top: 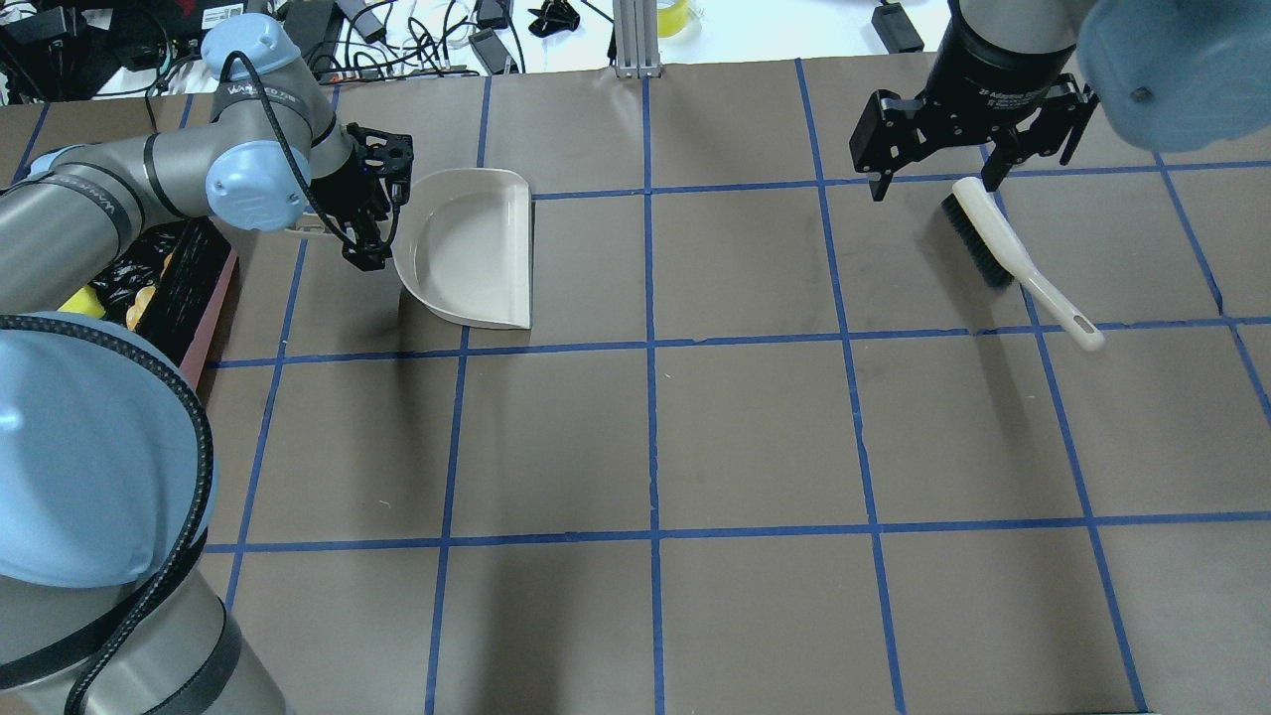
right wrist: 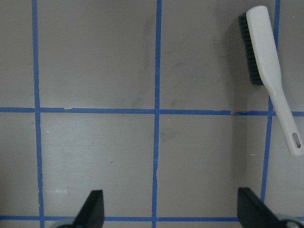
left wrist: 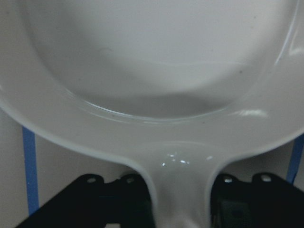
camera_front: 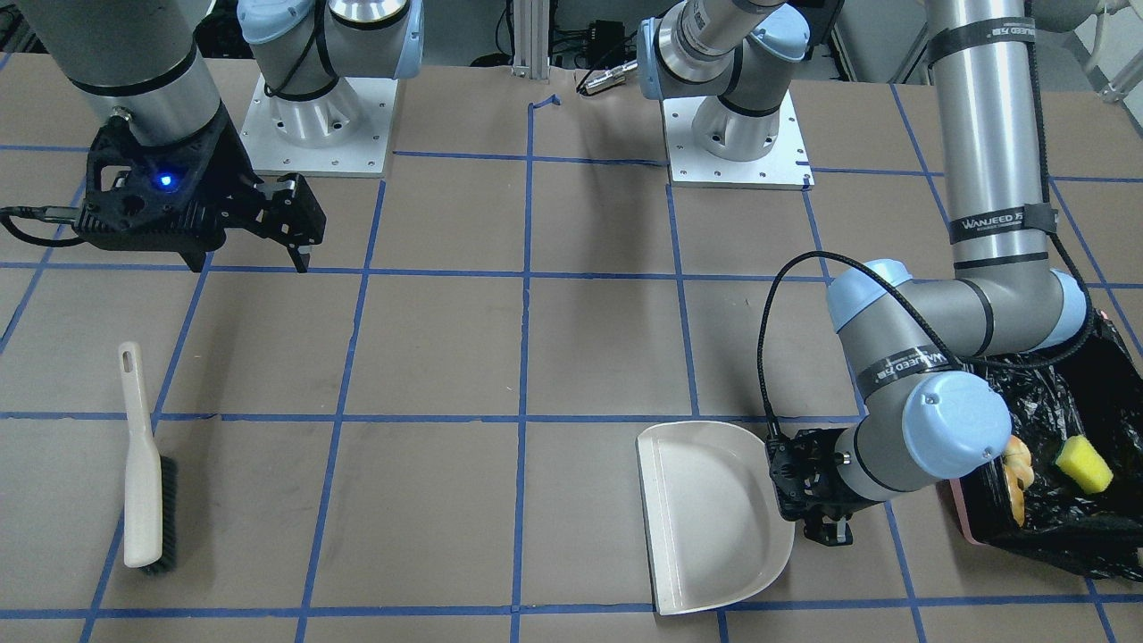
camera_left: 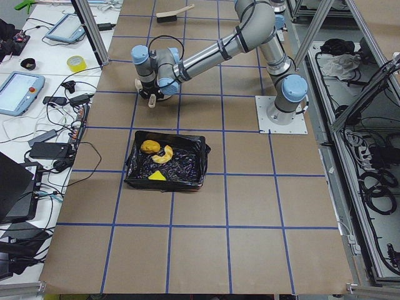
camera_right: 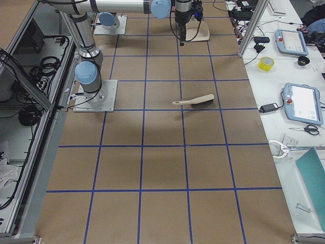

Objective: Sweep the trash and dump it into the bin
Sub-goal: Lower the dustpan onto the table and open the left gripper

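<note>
The three trash pieces lie inside the bin [camera_left: 187, 164], a pink-sided box lined with a black bag: an orange lump [camera_left: 149, 146], a pale curved slice [camera_left: 165, 154] and a yellow-green wedge [camera_left: 157, 176]. The front view shows the wedge [camera_front: 1083, 463] and the lump [camera_front: 1016, 464] past the left arm's elbow. The off-white dustpan [camera_front: 714, 518] lies flat and empty beside the bin [camera_front: 960, 509]. My left gripper [camera_front: 804, 487] is shut on the dustpan's handle [left wrist: 178, 180]. My right gripper [top: 935, 174] is open and empty, hovering just past the brush [top: 1003, 243].
The brush [camera_front: 141, 473] lies on the table with its dark bristles to one side. The left arm's elbow [camera_front: 955, 424] hangs over the bin's edge. Blue tape lines grid the brown table [top: 755, 427]. Both arm bases [camera_front: 737, 143] stand at the robot's side.
</note>
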`<state>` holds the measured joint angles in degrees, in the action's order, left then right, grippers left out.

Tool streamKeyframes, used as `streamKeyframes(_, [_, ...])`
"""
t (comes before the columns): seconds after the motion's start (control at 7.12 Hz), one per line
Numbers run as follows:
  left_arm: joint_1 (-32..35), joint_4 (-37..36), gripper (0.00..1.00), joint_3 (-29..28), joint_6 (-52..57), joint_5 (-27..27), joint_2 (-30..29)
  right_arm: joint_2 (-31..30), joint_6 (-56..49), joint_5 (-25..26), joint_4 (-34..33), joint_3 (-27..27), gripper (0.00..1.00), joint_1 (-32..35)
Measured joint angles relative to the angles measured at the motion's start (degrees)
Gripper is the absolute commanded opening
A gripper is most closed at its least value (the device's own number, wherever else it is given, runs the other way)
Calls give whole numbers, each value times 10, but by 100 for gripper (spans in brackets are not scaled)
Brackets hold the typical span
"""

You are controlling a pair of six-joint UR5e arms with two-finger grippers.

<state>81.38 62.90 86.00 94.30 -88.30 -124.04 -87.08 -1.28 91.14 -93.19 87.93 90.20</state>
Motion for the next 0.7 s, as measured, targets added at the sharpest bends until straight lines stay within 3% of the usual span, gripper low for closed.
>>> streamKeyframes(0.7, [3, 8, 47, -6, -23, 3, 24, -8, -2, 0, 6, 6, 100, 0])
